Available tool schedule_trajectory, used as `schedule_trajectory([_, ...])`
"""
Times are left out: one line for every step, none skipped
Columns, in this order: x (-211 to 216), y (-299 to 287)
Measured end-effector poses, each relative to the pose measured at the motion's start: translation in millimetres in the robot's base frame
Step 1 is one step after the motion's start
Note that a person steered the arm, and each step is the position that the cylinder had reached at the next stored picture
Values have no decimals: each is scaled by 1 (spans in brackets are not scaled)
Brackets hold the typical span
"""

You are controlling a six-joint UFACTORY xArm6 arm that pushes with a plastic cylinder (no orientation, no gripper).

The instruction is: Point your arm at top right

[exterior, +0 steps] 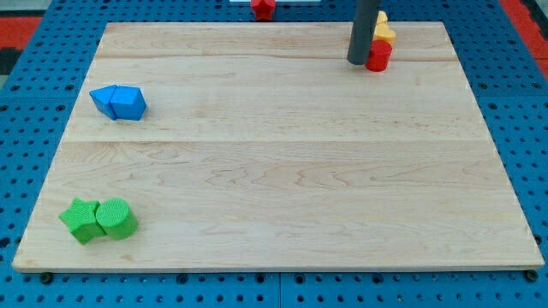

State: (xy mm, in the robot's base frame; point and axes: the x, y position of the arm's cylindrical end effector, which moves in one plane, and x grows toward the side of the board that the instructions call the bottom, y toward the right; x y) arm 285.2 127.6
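Note:
My tip (pixel 357 62) rests on the wooden board (pixel 274 171) near the view's top right. It stands just left of a red block (pixel 379 56), touching or nearly touching it. A yellow block (pixel 383 32) sits right behind the red one, partly hidden by the rod. Two blue blocks (pixel 118 102) lie together at the view's left. A green block (pixel 80 220) and a green cylinder (pixel 116 218) sit side by side at the view's bottom left.
Another red block (pixel 263 8) lies off the board at the view's top edge. The board sits on a blue pegboard surface (pixel 26 128).

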Motion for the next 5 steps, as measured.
schedule_trajectory([27, 9])
schedule_trajectory([43, 9])
schedule_trajectory([44, 21])
schedule_trajectory([44, 46])
schedule_trajectory([44, 52])
